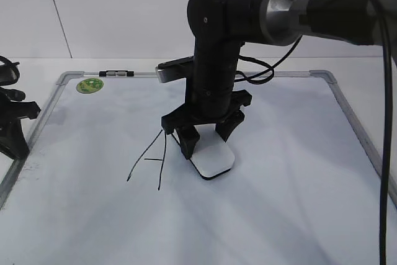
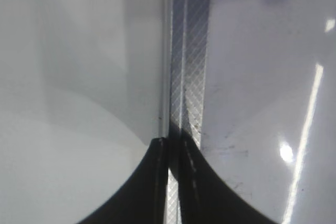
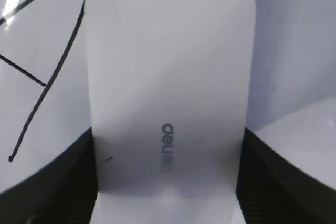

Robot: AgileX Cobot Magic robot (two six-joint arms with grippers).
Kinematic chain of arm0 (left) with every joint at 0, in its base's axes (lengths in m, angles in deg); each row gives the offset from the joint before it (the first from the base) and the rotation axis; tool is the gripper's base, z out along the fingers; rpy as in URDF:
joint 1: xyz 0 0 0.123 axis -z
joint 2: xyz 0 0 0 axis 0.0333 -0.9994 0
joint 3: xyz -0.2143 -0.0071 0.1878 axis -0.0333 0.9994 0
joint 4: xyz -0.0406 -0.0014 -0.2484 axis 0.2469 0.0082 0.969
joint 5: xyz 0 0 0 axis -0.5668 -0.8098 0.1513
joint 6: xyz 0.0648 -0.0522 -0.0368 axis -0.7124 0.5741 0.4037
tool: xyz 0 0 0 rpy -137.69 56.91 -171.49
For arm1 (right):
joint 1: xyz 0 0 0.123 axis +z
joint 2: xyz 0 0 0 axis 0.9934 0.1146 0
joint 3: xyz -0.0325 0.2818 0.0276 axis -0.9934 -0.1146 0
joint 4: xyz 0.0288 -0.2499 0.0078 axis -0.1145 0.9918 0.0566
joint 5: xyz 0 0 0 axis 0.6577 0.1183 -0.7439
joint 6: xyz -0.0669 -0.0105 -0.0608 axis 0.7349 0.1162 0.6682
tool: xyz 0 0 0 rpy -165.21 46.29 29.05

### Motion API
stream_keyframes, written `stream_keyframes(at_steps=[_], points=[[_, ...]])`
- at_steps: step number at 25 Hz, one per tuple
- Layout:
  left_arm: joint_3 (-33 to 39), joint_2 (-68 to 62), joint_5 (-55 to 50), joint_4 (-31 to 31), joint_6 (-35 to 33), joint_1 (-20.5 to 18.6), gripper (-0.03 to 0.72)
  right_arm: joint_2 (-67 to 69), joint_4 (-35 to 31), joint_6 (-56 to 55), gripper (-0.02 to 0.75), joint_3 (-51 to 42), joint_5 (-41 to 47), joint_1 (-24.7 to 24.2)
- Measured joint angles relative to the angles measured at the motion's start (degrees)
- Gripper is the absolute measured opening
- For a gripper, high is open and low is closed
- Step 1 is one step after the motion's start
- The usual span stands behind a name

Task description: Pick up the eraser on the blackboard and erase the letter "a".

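1. Eraser [image 1: 213,159] lies flat on the blackboard [image 1: 285,172], just right of the capital "A" [image 1: 151,159].
2. Right gripper [image 1: 206,136] grips the eraser's sides between its fingers.
3. Left gripper [image 2: 173,182], jaws together and empty, idles at the frame's left edge.
4. Small "a" is not visible; whether it is erased cannot be told.

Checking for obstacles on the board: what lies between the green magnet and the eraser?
In the exterior view, only bare blackboard and the top of the capital A lie between the green magnet and the eraser.
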Motion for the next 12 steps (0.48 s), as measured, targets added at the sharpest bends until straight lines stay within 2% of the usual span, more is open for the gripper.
stream_keyframes(at_steps=[12], points=[[0.0, 0.0, 0.0, 0.0, 0.0, 0.0, 0.018, 0.0, 0.61, -0.64, 0.56, 0.0, 0.0, -6.11]])
